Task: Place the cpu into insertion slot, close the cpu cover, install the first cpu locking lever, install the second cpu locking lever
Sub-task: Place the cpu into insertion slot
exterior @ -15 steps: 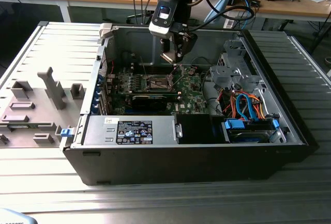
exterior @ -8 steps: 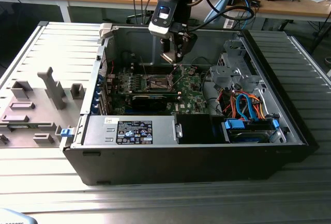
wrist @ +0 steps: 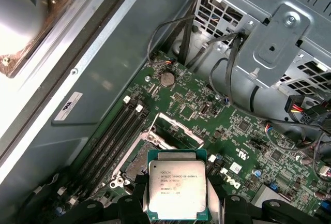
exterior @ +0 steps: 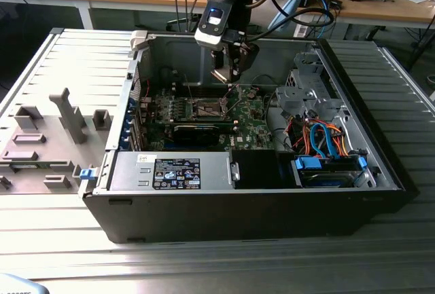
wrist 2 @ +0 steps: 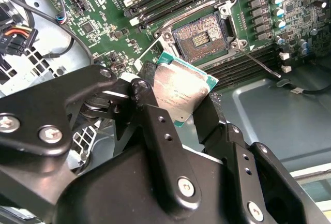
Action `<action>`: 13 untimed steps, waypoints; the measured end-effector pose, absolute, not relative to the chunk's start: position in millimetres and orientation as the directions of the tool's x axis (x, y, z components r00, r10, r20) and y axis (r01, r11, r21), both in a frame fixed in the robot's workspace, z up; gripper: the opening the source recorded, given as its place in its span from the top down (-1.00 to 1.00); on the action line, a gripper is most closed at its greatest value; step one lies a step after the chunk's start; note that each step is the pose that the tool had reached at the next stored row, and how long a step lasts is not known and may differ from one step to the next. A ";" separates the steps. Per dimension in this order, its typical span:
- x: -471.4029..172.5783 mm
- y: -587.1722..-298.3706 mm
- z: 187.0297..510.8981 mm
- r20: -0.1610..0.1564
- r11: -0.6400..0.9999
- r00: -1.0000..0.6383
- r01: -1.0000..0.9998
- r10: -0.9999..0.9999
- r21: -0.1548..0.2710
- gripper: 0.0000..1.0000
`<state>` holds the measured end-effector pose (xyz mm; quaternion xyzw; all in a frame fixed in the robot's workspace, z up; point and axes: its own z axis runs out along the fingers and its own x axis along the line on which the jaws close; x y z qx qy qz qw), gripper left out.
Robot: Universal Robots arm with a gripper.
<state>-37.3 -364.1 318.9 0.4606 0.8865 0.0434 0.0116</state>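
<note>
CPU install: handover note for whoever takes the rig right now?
Gripper: shut on the cpu, held clear above the green board.
Insertion slot: bare, contacts exposed, cpu not in it.
Cpu cover: looks swung up, open.
Done: cpu picked up.
Not yet done: cpu seated, cover closed, both locking levers set; one lever sticks out unlatched from the slot's corner.

Fine print marks the cpu (wrist: 178, 190) and a black label (exterior: 176, 173), only the cpu's partly legible.

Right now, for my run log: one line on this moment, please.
gripper: shut on cpu | cpu: held above board, not seated | insertion slot: empty
</note>
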 end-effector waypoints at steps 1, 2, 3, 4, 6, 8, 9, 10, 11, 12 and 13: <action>-37.3 -364.1 318.9 0.019 0.571 -0.574 0.816 0.818 0.088 -0.08; -37.3 -364.1 318.9 0.019 0.569 -0.573 0.818 0.820 0.088 -0.08; -37.3 -364.1 318.9 0.019 0.568 -0.571 0.819 0.821 0.088 -0.08; -37.3 -364.1 318.9 0.019 0.567 -0.570 0.819 0.821 0.088 -0.08; -37.3 -364.1 318.9 0.019 0.563 -0.567 0.822 0.824 0.088 -0.08; -37.3 -364.1 318.9 0.019 0.561 -0.565 0.823 0.825 0.088 -0.08; -37.3 -364.1 318.9 0.019 0.560 -0.563 0.824 0.826 0.088 -0.08; -37.3 -364.1 318.9 0.019 0.559 -0.562 0.825 0.827 0.088 -0.08; -37.3 -364.1 318.9 0.019 0.558 -0.561 0.826 0.828 0.088 -0.08; -37.3 -364.1 318.9 0.019 0.556 -0.560 0.826 0.829 0.088 -0.08; -37.3 -364.1 318.9 0.019 0.555 -0.558 0.827 0.829 0.088 -0.08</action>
